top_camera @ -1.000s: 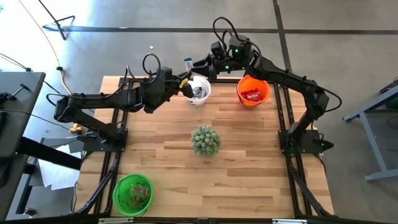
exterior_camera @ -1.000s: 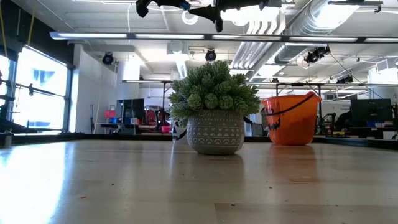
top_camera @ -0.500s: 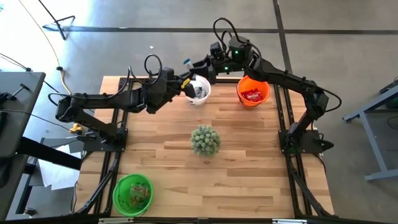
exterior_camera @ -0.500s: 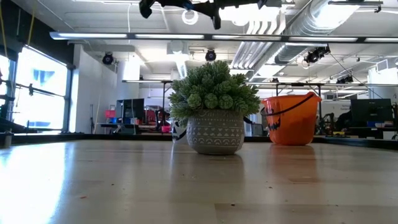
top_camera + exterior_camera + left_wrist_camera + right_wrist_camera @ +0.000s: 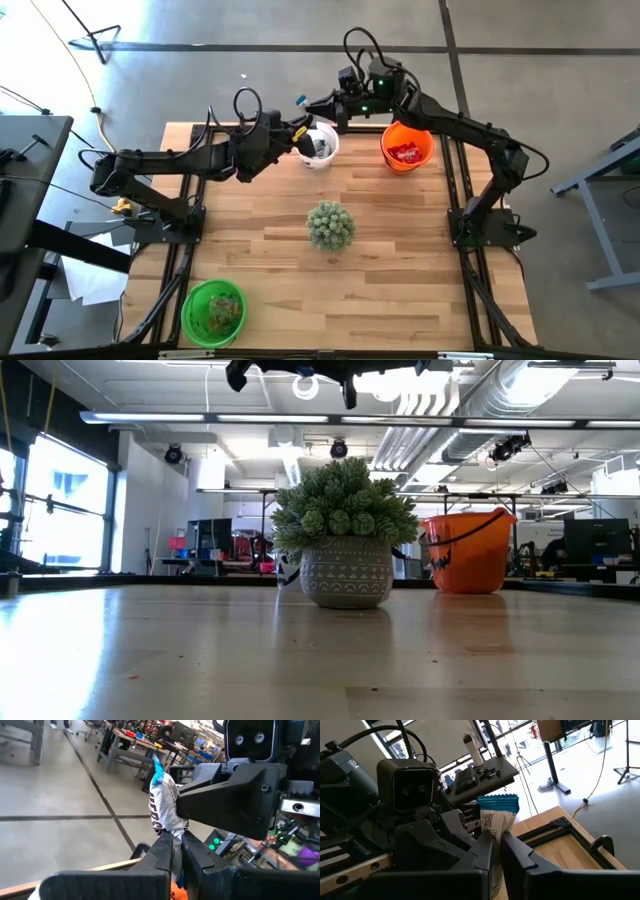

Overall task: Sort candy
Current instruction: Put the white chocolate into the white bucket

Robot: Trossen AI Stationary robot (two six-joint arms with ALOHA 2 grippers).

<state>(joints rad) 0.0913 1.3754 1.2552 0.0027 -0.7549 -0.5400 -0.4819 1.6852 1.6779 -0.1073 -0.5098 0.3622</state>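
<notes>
both the left gripper (image 5: 172,840) and the right gripper (image 5: 496,842) are clamped on one blue-and-white candy (image 5: 164,802), held in the air above the white bucket (image 5: 320,145). if neither lets go, the wrapper could tear or slip out and miss. the wrist views show the double pinch clearly; from the high view it probably couldn't be told.

We see a light wooden plank surface (image 5: 400,250) carrying a spiky green plant in a patterned grey pot (image 5: 329,225) near its middle. A white bucket (image 5: 320,146) and an orange bucket (image 5: 406,147) stand at the far edge. A green bucket (image 5: 213,311) sits at the near left corner.
</notes>
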